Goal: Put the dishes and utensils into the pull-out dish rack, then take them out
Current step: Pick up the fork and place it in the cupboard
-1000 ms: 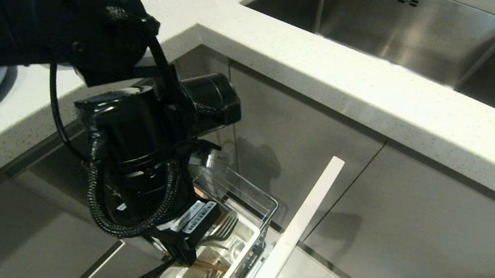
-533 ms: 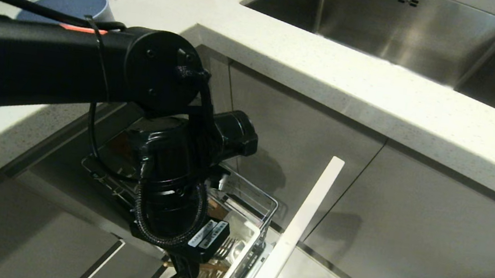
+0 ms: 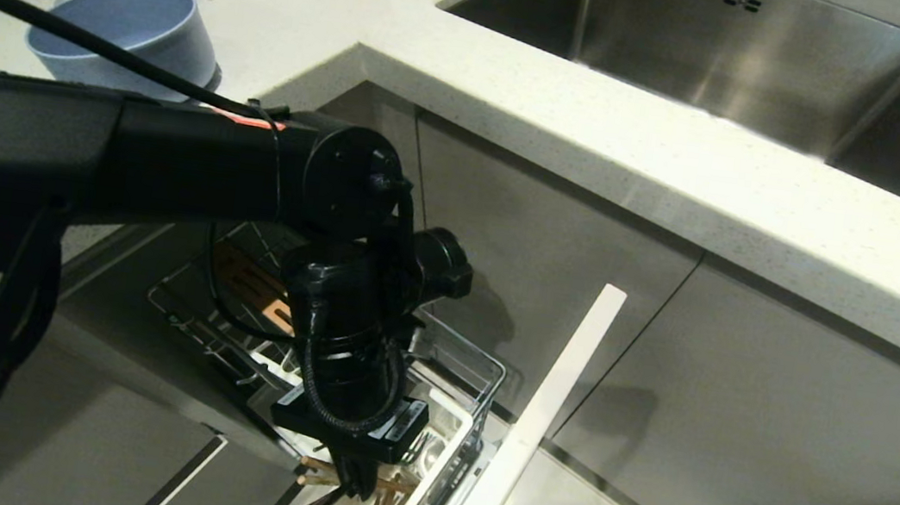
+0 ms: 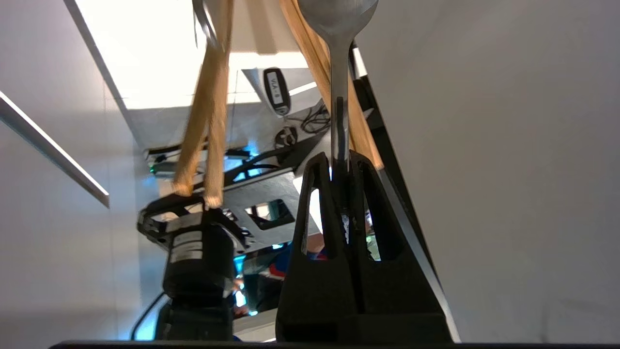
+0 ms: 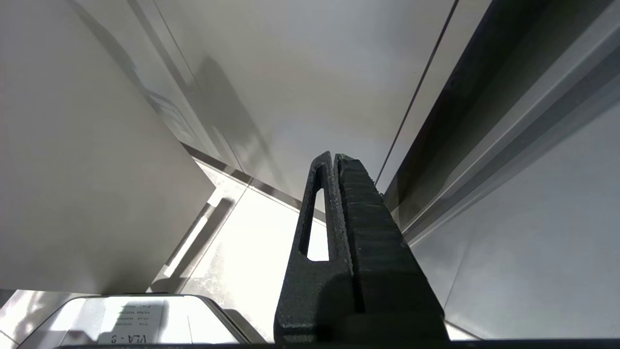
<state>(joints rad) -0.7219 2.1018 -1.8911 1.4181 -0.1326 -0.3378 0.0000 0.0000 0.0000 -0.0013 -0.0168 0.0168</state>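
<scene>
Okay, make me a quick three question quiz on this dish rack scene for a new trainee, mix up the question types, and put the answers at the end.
1. True or false: the left gripper is shut on the handle of the metal utensil.
2. Multiple choice: where is the light blue bowl? A) in the sink B) on the countertop C) in the pull-out dish rack
3. Short answer: what wooden items stand beside the metal utensil in the white cutlery box?

Key
1. True; its fingers pinch the slim silver handle.
2. B; it sits on the countertop, not in the pull-out dish rack.
3. The chopsticks.
</scene>
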